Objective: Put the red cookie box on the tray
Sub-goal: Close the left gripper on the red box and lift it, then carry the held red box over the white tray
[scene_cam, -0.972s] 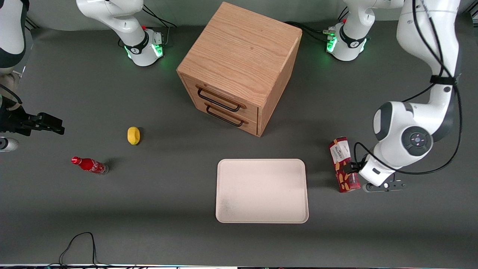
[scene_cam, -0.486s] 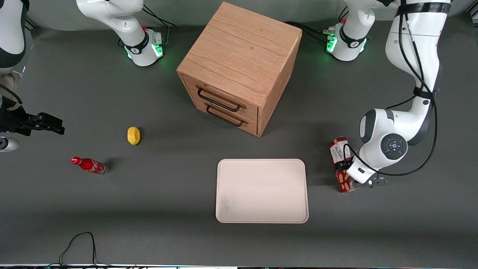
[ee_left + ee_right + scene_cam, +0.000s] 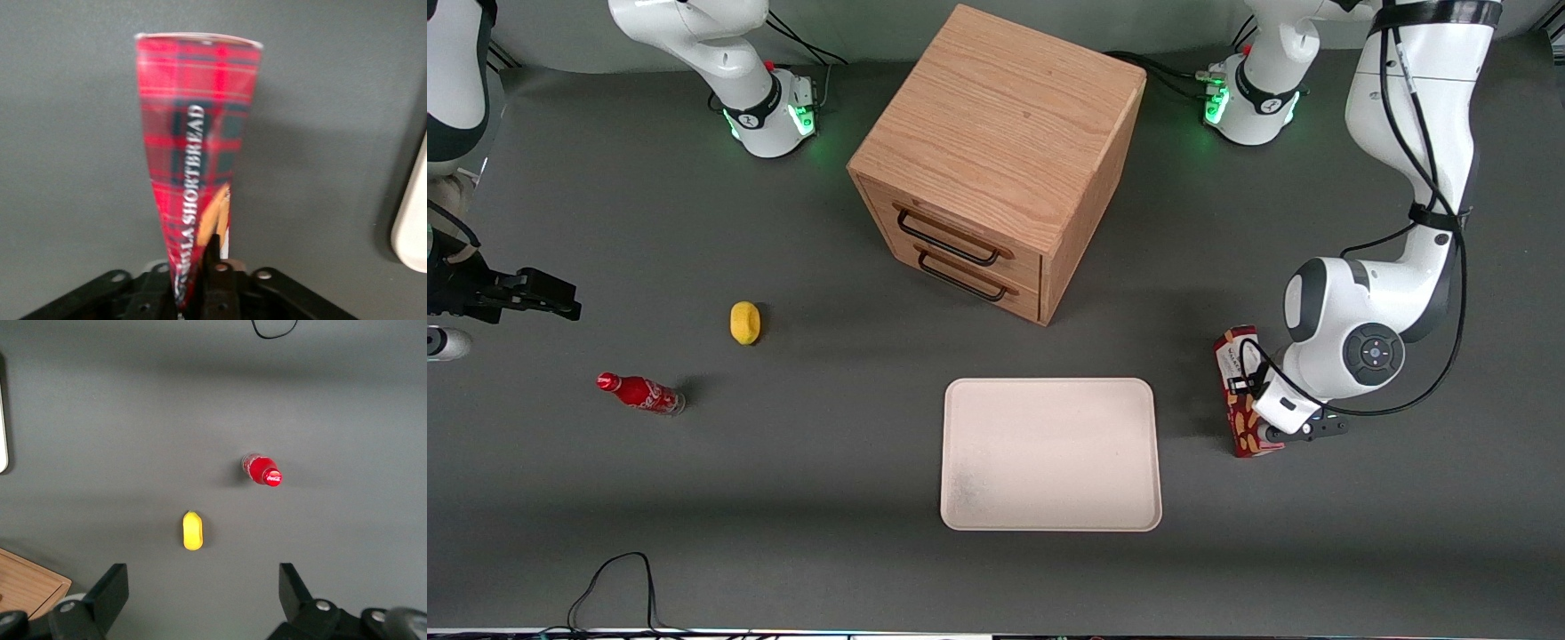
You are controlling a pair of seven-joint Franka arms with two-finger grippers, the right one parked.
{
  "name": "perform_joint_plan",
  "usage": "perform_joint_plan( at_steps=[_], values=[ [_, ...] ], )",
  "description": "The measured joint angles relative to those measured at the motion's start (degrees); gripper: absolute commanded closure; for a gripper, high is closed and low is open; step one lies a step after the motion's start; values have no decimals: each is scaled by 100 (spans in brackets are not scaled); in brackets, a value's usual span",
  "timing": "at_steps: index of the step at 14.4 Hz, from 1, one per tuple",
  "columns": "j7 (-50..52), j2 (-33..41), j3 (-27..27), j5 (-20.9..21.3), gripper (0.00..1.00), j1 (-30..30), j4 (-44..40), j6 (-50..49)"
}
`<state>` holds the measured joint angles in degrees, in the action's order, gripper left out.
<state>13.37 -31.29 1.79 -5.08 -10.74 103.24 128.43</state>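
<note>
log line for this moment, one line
phase: grasping | gripper: at red cookie box, fingers around it | box: on table, beside tray | tray: nothing on it

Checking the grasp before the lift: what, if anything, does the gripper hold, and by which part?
The gripper is shut on the red cookie box, gripping it around the middle of its length, beside the tray.

hand [image 3: 1249,391] at box [image 3: 1238,418]; bare table toward tray [image 3: 1049,516].
</note>
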Motion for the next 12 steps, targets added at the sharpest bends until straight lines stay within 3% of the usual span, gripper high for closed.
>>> perform_joint_plan(
  at_steps=[4, 12],
  values=[
    [0, 43, -23, -7, 100, -10, -510, -338],
    [7, -83, -58, -5, 100, -439, -2612, -1861]
  ],
)
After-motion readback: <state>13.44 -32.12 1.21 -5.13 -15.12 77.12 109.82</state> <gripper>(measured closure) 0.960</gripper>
